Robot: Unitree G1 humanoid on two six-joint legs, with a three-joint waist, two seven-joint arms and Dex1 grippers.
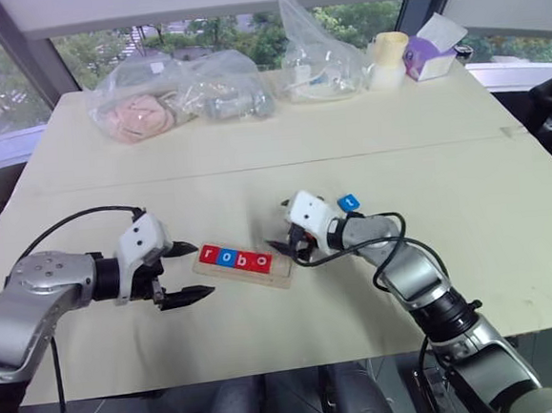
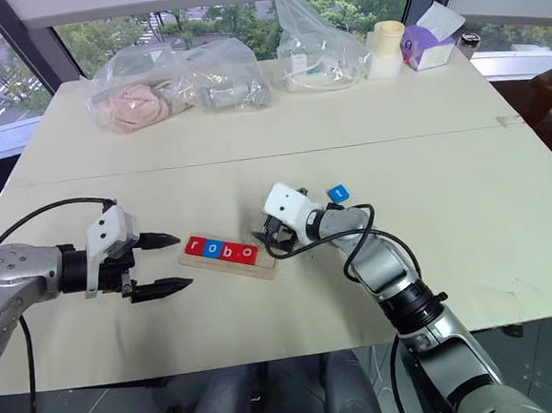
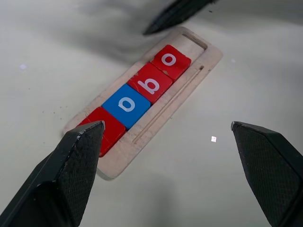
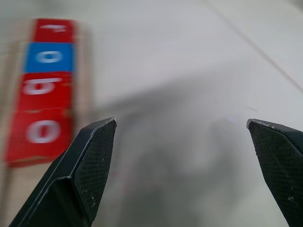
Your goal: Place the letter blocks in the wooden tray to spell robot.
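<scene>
- Four letter blocks [image 1: 233, 258] reading r, o, b, o are seated in the wooden tray [image 1: 279, 274]; the last slot, at the end nearest the right hand [image 1: 287, 247], is bare.
- The blue t block [image 1: 349, 202] lies on the surface [image 1: 466, 191] just behind the right hand, which is empty with fingers spread wide.
- The left hand [image 1: 191, 271] is likewise spread and empty beside the tray's r end.
- Next, the t block is judged to need grasping and seating.
- Plastic bags [image 1: 176, 95] and windows are seen at the far edge.
</scene>
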